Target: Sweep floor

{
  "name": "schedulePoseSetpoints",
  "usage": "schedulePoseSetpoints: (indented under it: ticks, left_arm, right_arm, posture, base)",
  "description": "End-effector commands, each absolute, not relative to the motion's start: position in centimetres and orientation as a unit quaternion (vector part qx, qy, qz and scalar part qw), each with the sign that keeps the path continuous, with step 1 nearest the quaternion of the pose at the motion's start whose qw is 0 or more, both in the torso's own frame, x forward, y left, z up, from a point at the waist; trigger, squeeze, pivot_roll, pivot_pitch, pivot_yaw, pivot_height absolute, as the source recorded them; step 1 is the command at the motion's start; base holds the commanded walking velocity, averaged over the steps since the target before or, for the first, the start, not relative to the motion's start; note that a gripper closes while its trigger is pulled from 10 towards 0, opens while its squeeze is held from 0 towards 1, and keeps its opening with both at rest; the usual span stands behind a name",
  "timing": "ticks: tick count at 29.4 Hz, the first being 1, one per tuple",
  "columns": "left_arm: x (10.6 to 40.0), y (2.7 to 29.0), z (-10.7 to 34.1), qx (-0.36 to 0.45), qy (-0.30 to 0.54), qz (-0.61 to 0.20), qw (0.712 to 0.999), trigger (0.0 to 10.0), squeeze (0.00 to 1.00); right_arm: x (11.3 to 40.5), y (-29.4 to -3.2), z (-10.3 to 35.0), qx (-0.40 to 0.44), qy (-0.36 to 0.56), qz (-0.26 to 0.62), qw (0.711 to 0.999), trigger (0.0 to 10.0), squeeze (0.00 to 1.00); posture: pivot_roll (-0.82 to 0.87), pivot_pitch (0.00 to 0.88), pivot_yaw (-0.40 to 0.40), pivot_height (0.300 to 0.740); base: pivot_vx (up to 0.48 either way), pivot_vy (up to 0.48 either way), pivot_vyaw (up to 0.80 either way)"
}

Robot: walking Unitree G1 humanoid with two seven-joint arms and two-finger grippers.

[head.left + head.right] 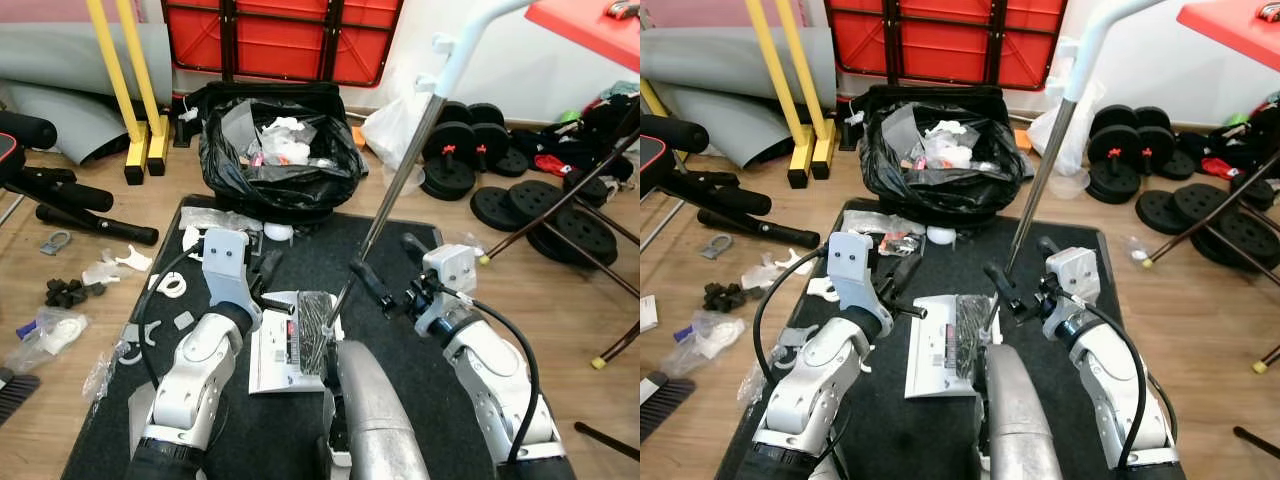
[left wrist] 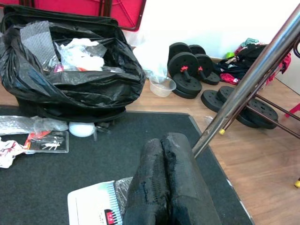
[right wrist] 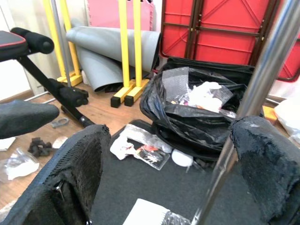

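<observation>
A broom with a metal pole (image 1: 400,165) slants down from the upper right to its dark brush head (image 1: 315,335), which rests on a white dustpan (image 1: 272,358) on the black mat (image 1: 420,345). My right gripper (image 1: 392,268) is open, and the pole (image 3: 262,79) passes between its fingers, close to one finger (image 3: 267,159). My left gripper (image 1: 272,290) hovers over the mat just left of the brush, fingers (image 2: 164,183) shut with nothing held. Scraps (image 1: 112,266) and plastic (image 1: 55,335) litter the wood floor at the left.
A black trash bag (image 1: 280,150) full of rubbish stands at the mat's far end, with a white ball (image 1: 278,233) before it. Weight plates (image 1: 540,210) and table legs (image 1: 555,210) crowd the right. A bench (image 1: 50,190) and yellow stand (image 1: 140,110) are at the left.
</observation>
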State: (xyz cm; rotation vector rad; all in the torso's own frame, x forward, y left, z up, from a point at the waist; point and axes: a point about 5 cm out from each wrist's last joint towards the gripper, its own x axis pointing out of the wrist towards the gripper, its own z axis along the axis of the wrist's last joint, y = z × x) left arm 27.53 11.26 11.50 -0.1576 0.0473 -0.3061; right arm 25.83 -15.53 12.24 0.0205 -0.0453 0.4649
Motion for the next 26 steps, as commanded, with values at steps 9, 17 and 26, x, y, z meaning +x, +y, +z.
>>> schedulePoseSetpoints:
  ticks: [9,17,26]
  left_arm:
    - [27.7,10.7,11.2,-0.067,0.034,-0.214,0.974,10.0,0.00]
    - [27.9,10.8,11.3,-0.064,0.040,-0.214,0.974,10.0,0.00]
    - [28.0,10.8,11.4,-0.059,0.040,-0.210,0.975,10.0,0.00]
  right_arm:
    - [25.8,-14.9,12.4,0.013,-0.016,0.246,0.969,10.0,0.00]
    - [26.0,-14.4,12.7,0.015,-0.017,0.265,0.964,10.0,0.00]
    - [26.0,-14.3,12.9,0.019,-0.016,0.269,0.963,10.0,0.00]
  posture:
    - [-0.18,0.000,-0.148,0.555]
    - [-0.17,0.000,-0.147,0.575]
    - [-0.16,0.000,-0.151,0.600]
  base:
    - [0.000,0.000,0.00]
    - [0.000,0.000,0.00]
    - [0.000,0.000,0.00]
